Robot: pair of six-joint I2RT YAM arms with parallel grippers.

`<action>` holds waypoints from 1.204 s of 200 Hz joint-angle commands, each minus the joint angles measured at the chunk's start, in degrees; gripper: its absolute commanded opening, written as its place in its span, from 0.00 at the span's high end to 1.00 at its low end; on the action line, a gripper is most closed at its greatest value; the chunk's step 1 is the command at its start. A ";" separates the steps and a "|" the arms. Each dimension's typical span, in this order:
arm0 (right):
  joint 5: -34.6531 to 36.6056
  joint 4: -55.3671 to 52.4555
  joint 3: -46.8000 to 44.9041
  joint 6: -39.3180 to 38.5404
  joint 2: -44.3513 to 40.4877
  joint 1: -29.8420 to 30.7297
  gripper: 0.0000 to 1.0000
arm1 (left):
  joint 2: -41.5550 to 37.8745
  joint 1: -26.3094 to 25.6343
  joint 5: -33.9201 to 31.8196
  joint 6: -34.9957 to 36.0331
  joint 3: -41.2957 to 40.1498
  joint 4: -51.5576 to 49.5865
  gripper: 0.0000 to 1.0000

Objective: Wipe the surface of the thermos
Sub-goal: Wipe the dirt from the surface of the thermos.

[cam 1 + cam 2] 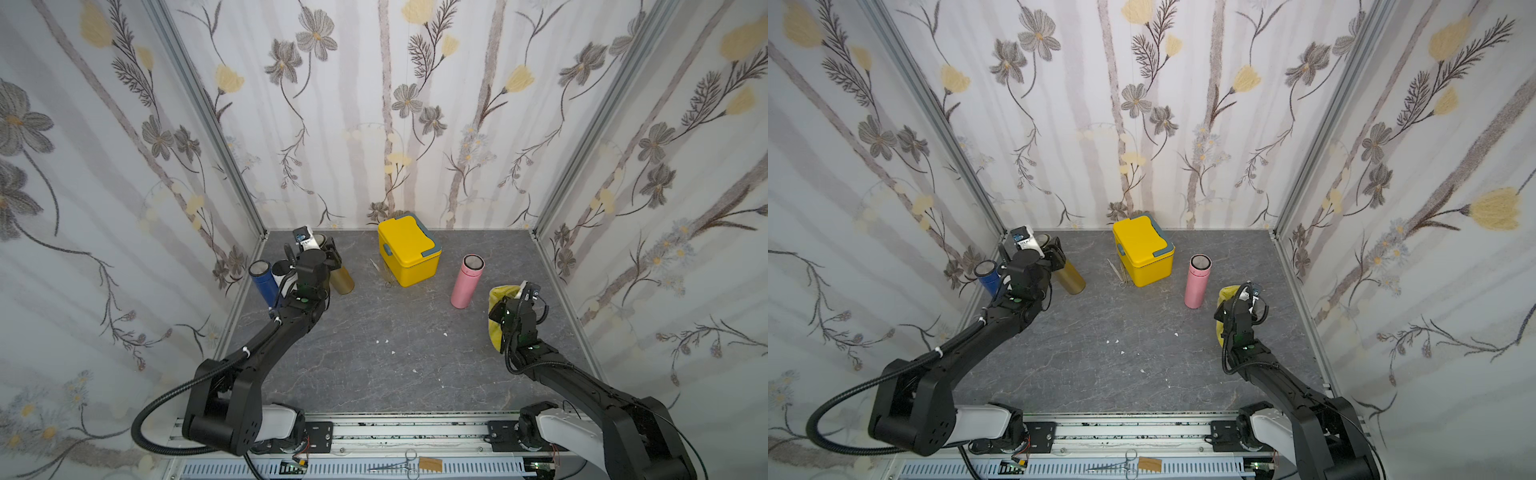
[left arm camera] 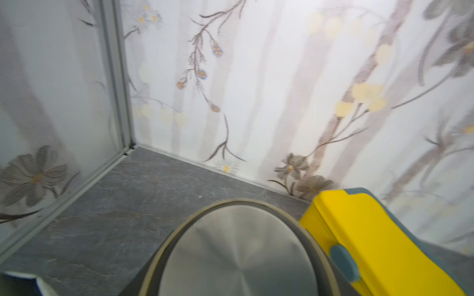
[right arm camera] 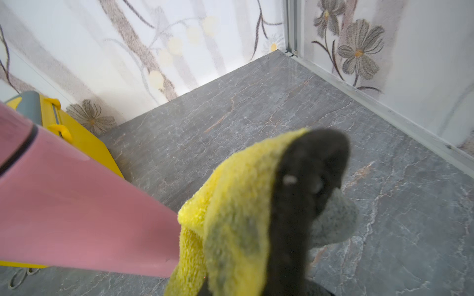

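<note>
A gold thermos (image 1: 341, 283) (image 1: 1072, 281) with a steel lid (image 2: 238, 256) stands at the back left. My left gripper (image 1: 326, 250) (image 1: 1051, 248) is shut around its upper part; the lid fills the bottom middle of the left wrist view and hides the fingers. A pink thermos (image 1: 467, 282) (image 1: 1197, 283) (image 3: 77, 205) stands upright right of centre. My right gripper (image 1: 524, 291) (image 1: 1250, 293) is shut on a yellow cloth (image 1: 500, 296) (image 1: 1226, 297) (image 3: 230, 205), held just right of the pink thermos. One black finger (image 3: 307, 166) shows against the cloth.
A yellow box (image 1: 409, 249) (image 1: 1144, 249) with a grey-blue handle stands at the back centre, metal scissors (image 1: 384, 272) lying left of it. A blue thermos (image 1: 262, 283) (image 1: 987, 276) stands by the left wall, close behind my left arm. Small white scraps dot the grey floor (image 1: 395, 345).
</note>
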 commanded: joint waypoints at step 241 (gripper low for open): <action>-13.56 8.07 18.62 -2.80 3.86 49.63 1.00 | -14.02 -14.90 40.27 -3.84 -11.95 24.71 1.00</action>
